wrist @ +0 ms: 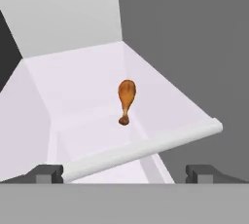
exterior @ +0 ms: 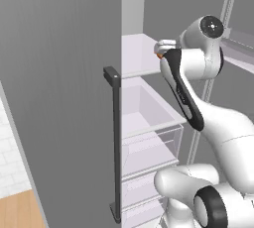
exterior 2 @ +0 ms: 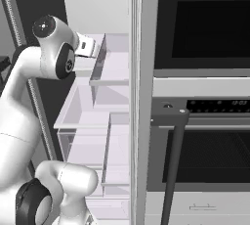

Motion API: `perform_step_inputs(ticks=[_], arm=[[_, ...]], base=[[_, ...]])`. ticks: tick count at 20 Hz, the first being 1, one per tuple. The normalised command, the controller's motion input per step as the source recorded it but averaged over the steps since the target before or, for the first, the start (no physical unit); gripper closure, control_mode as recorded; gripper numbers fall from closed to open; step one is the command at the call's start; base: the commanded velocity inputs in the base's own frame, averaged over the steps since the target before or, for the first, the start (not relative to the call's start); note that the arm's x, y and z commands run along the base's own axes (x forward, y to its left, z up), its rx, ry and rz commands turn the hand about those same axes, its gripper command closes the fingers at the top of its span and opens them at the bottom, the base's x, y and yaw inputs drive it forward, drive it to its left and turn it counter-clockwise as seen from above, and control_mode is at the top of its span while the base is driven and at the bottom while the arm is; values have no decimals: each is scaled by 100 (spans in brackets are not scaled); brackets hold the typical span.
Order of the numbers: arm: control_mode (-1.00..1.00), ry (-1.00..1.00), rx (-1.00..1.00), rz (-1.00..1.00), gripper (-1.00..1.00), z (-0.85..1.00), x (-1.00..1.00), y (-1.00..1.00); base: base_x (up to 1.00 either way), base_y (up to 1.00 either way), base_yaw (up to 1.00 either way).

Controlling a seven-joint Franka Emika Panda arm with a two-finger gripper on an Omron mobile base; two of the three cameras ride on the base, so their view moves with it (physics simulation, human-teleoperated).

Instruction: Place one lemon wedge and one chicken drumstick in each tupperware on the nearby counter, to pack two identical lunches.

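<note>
Fridge door (exterior: 59, 98) stands swung wide at the left, giving the white arm (exterior: 218, 123) a clear reach onto the pale upper shelf (wrist: 87, 91). One chicken drumstick (wrist: 126, 100) lies alone there, bone end toward the camera, just beyond the shelf's front lip. The gripper (wrist: 124, 174) hangs short of it, jaws fully apart and holding nothing, apparently lined up for a grab. From the base cameras the arm's own wrist blocks the fingertips, and only an orange sliver of drumstick shows.
</note>
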Motion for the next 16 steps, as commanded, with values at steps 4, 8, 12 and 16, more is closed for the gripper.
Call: perform_step_inputs(ticks=[4, 8, 12, 16], arm=[[-100, 0, -1, 0, -100, -38, 46, 0], [-100, 2, 0, 0, -100, -14, 57, 0], [-100, 13, 0, 0, -100, -1, 55, 0], [-100, 16, 0, 0, -100, 0, 53, 0]], base=[[0, 0, 0], [0, 0, 0], [0, 0, 0], [0, 0, 0]])
